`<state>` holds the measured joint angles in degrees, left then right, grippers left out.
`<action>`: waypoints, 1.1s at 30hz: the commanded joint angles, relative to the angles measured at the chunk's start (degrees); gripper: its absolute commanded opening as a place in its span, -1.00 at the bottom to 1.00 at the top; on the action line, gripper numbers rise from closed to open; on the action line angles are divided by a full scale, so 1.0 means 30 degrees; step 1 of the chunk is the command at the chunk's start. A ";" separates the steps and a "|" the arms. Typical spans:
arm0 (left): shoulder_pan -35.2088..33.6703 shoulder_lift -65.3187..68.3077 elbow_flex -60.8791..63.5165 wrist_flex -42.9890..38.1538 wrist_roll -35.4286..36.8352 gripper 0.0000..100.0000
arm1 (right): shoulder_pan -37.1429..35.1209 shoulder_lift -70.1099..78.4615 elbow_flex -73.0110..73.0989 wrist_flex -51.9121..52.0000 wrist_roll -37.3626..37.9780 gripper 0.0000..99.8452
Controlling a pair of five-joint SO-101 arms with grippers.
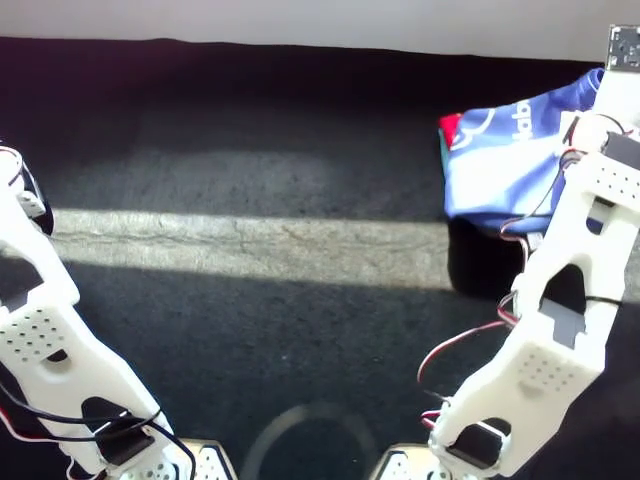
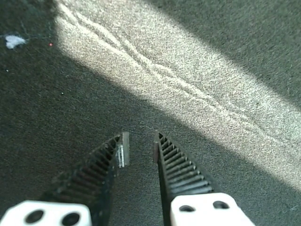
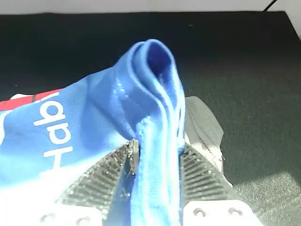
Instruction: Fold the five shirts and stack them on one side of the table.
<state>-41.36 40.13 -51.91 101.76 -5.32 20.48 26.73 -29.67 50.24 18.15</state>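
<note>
A blue shirt with white print lies folded at the far right of the dark table, with a red edge showing under its left corner. My right gripper is opening around a bunched fold of the blue shirt, which rises between the two fingers. In the high view the right arm stretches toward that shirt and covers its right part. My left gripper hangs open just above bare table cloth, nothing between its fingers. The left arm stands at the left edge.
The table is covered with a dark cloth crossed by a bright sunlit band with faint creases. A pale wall runs along the far edge. A small white fleck lies on the cloth near the left gripper.
</note>
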 commanded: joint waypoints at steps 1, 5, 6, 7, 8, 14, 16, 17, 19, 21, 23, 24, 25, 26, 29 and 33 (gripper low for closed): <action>0.0161 -0.1421 -0.0132 -0.0029 -0.0088 -0.79 | 0.0542 0.0835 -0.2418 -0.0220 0.0029 -0.57; 0.0161 -0.2769 -0.0015 0.0000 -0.0088 -0.78 | 0.0777 0.1158 -0.4996 0.1480 0.0000 -0.57; 0.0190 -0.3326 -0.0015 0.0000 -0.0088 -0.78 | 0.0806 0.1128 -0.5641 0.1832 0.0000 -0.57; 0.0220 -0.3941 -0.0015 0.0000 -0.0088 -0.78 | 0.0806 0.1128 -0.6403 0.2183 0.0000 -0.57; 0.0278 -0.4557 -0.0015 0.0000 -0.0088 -0.78 | 0.0806 0.1128 -0.7223 0.2623 -0.0029 -0.57; 0.0894 -0.9216 0.1011 0.0000 -0.0293 -0.78 | 0.0718 0.1099 -1.3436 0.6842 -0.3546 -0.57; 0.1597 -1.1385 0.3209 0.0000 -0.1172 -0.78 | 0.0542 0.1070 -1.5780 0.9158 -0.4073 -0.57; 0.2095 -1.2645 0.4733 0.0000 -0.1495 -0.78 | 0.0308 0.1070 -1.6982 1.0447 -0.4044 -0.57; 0.3004 -1.5399 0.7956 0.0000 -0.1934 -0.78 | -0.0103 0.1070 -1.9179 1.3084 -0.3985 -0.57; 0.4000 -1.8359 1.1033 -0.0059 -0.2110 -0.78 | -0.0454 0.1070 -2.1143 1.5223 -0.3956 -0.57; 0.5143 -2.1407 1.3729 -0.0117 -0.2110 -0.78 | -0.0894 0.1070 -2.2579 1.6923 -0.3399 -0.57; 0.5758 -2.2872 1.4901 -0.0147 -0.2139 -0.78 | -0.0952 0.1040 -2.2960 1.7040 -0.3253 -0.57; 0.6256 -2.4190 1.6103 -0.0147 -0.2139 -0.78 | -0.0864 0.1011 -2.3018 1.6982 -0.3253 -0.57; 0.6667 -2.5451 1.7187 -0.0147 -0.2139 -0.78 | -0.0718 0.0864 -2.3018 1.6982 -0.3282 -0.57; 0.7458 -2.8264 2.0469 -0.0234 -0.2139 -0.78 | -0.0513 -0.0601 -2.1495 1.7011 -0.3311 -0.57; 0.7575 -3.0637 2.5040 -0.0703 -0.2110 -0.78 | -0.0894 -0.5524 -1.5370 1.7040 -0.3311 -0.57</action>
<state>-19.82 -46.73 14.90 101.14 -11.47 18.90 22.77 -87.43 100.62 7.78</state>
